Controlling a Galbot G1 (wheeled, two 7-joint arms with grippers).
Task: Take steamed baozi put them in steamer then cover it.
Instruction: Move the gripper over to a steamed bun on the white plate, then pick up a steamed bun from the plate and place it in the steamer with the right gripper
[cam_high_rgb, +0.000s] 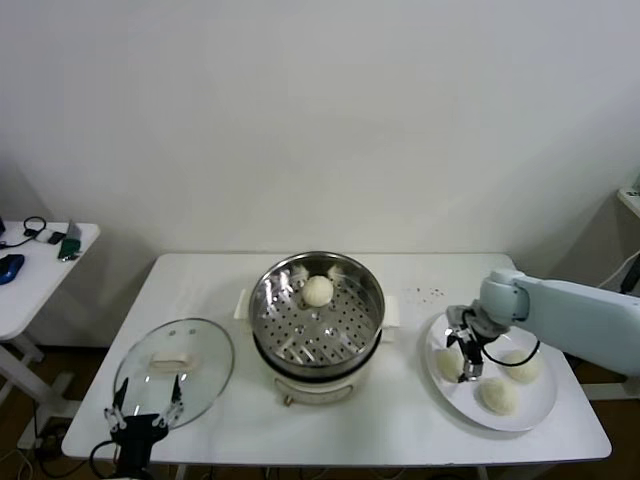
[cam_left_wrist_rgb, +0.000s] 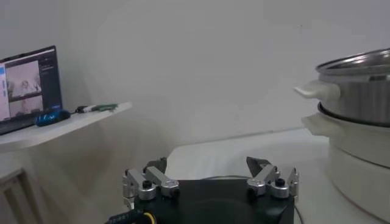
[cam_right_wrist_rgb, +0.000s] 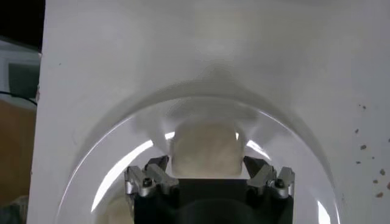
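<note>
Cream-white baozi (cam_right_wrist_rgb: 204, 149) sits upright between right gripper (cam_right_wrist_rgb: 208, 169) fingers (cam_right_wrist_rgb: 156, 172), contact unclear.

Even soft light; glare streaks on plate (cam_right_wrist_rgb: 122, 170); wrist views soft.

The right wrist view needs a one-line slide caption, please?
Right gripper straddles a baozi on the white plate.

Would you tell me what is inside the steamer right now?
One baozi sits on the perforated floor of the steamer, toward the back. The near wall hides the front strip of the floor. Its cover lies on the table.
</note>
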